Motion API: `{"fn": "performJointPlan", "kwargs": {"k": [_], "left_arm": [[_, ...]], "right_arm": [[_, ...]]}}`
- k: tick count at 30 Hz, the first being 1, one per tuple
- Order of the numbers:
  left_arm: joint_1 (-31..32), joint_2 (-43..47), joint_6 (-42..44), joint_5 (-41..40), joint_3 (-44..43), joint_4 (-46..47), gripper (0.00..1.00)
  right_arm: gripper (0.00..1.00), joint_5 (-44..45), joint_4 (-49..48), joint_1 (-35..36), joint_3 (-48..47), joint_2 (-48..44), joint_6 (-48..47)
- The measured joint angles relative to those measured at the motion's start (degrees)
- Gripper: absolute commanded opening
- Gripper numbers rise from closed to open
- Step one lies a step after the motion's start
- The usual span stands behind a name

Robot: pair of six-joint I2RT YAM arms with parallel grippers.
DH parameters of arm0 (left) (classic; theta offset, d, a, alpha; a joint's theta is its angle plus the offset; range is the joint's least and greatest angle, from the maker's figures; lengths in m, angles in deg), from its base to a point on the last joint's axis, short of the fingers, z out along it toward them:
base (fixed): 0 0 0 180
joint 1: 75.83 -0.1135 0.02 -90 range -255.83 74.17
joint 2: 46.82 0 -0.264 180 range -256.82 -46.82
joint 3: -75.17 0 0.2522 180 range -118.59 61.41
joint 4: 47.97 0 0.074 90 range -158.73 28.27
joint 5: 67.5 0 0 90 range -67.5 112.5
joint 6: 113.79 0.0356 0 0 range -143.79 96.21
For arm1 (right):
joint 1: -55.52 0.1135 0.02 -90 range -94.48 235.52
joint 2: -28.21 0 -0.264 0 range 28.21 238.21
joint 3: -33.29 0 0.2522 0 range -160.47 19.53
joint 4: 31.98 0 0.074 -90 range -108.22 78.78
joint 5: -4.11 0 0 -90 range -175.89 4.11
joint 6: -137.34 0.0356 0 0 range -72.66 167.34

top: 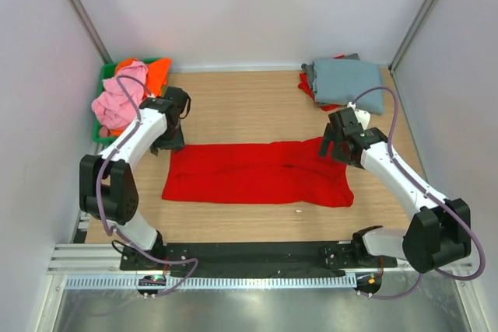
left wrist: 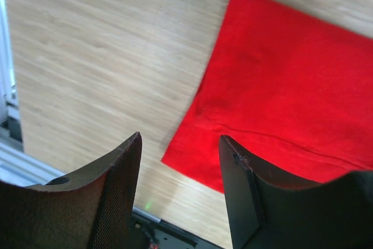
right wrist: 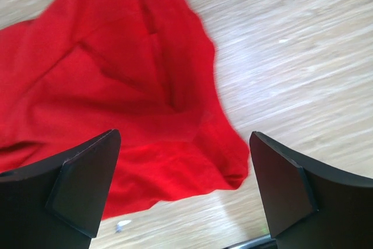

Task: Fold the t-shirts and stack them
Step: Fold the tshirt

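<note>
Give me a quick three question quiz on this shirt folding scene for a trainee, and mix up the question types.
1. True or false: the left claw is gripping the red t-shirt spread on the table.
2. Where is the pink t-shirt? A, flat in mid-table; B, in the green bin; C, hanging off the near edge.
3. Fill in: the folded shirt lying uppermost in the far right corner is ___ in colour.
Key: 1 false, its jaws stand open over the shirt's corner and hold nothing. 2 B. 3 grey-blue.
</note>
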Motion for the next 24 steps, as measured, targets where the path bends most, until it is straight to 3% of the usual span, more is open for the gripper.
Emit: {"fn": "performJointPlan", "kwargs": {"k": [7, 11, 15, 20, 24], "left_arm": [[3.26, -7.28, -1.18, 3.58, -0.39, 6.32, 0.54], [5.14, -14.82, -2.84, 5.09, 0.02, 8.76, 0.54], [7.04, -16.37, -4.68, 4.96, 1.16, 10.03, 0.5], [9.49, -13.62, -6.73, 2.32, 5.33, 13.33, 0.5], [12.74, -7.85, -9.64, 2.91, 12.63, 17.05, 0.5]], "right_arm": [[0.99, -11.74, -6.97, 2.62, 6.54, -1.38, 4.37], [0.99, -16.48, -11.23, 3.52, 10.43, 3.37, 6.73], [1.0, -18.78, -15.61, 3.72, 11.06, 10.75, 7.26], [1.0, -18.4, -13.27, 3.87, -0.17, 21.84, 6.14], [1.0, -18.32, -8.74, 3.91, -17.64, 35.95, 3.45]]}}
